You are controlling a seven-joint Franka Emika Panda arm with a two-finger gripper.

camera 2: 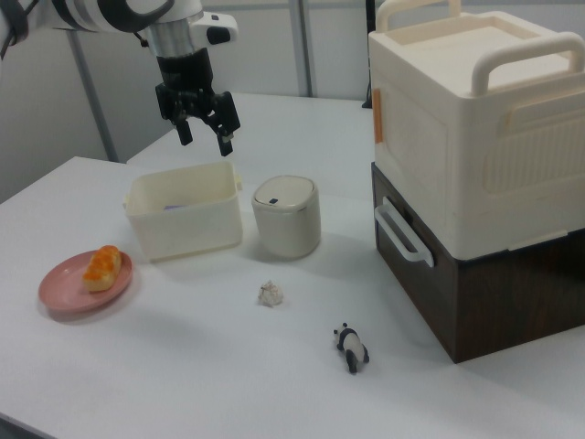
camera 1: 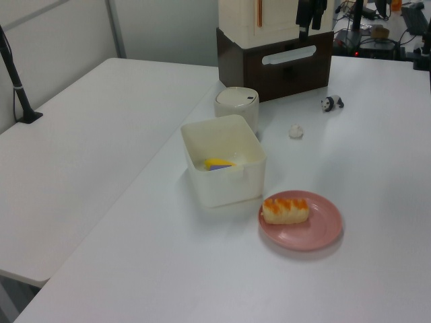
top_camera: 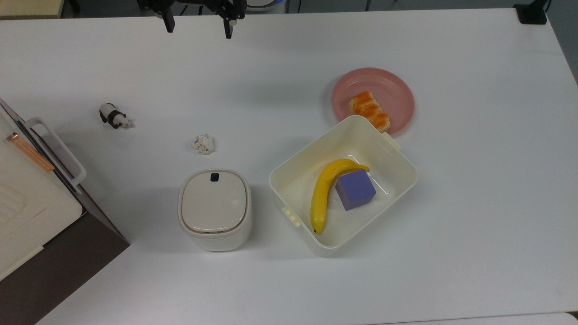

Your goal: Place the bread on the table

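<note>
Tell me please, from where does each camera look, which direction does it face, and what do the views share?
Top view: overhead, looking straight down on the table; the open gripper shows at the upper edge.
Left view: raised at the pink plate end, facing along the table toward the stacked boxes.
Right view: raised at the opposite end, showing the gripper and arm.
All share the bread.

The bread I see is a small braided bun, glossy orange-brown on top with pale cream sides. It lies flat on a round pink plate, toward the top view's right side of the wide white desk.
</note>
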